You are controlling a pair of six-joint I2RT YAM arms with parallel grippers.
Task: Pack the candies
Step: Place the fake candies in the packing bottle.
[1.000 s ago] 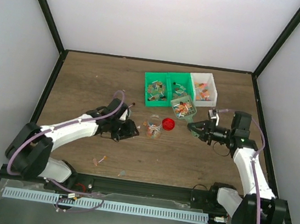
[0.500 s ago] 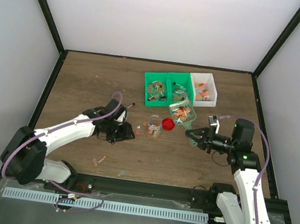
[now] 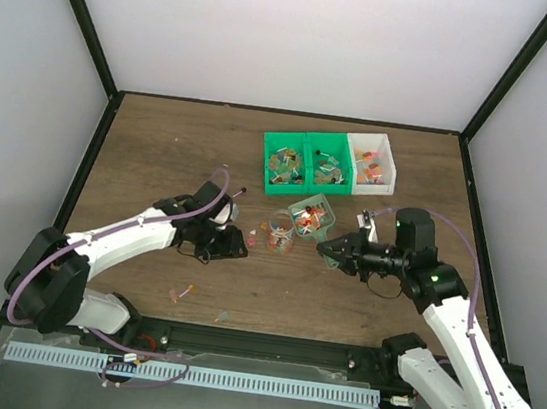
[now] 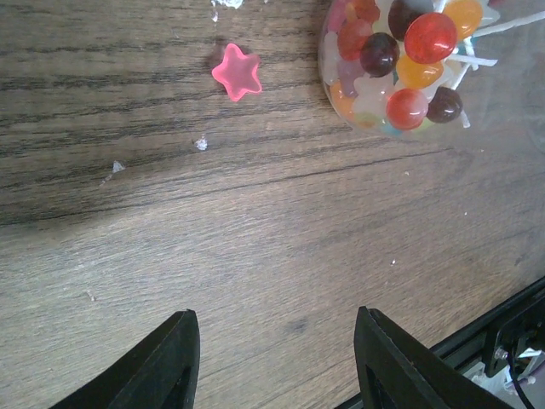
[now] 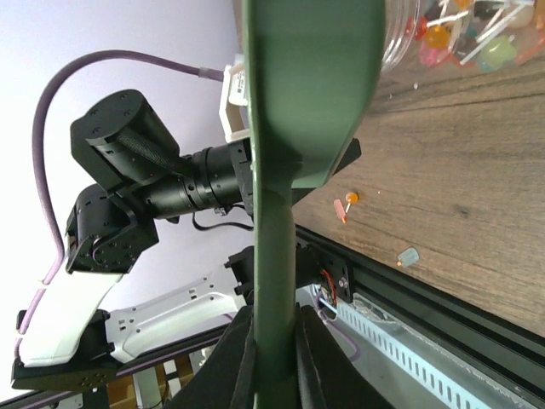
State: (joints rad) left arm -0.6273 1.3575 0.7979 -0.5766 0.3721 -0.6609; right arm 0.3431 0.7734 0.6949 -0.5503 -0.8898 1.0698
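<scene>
Open tabletop (image 3: 160,149) far left; jar (image 3: 280,234) and scoop (image 3: 310,215) (close together) block the middle.

My left arm (image 3: 139,232) stretched low, forearm reaching toward centre, wrist pitched down over desk (image 3: 160,149). My left gripper (image 3: 231,246) jaws apart, nothing between fingers (image 4: 166,362). My right arm (image 3: 447,303) bent at elbow, forearm pointing inward, wrist roughly level. My right gripper (image 3: 333,251) jaws clamped on handle of green scoop (image 3: 310,217).
</scene>
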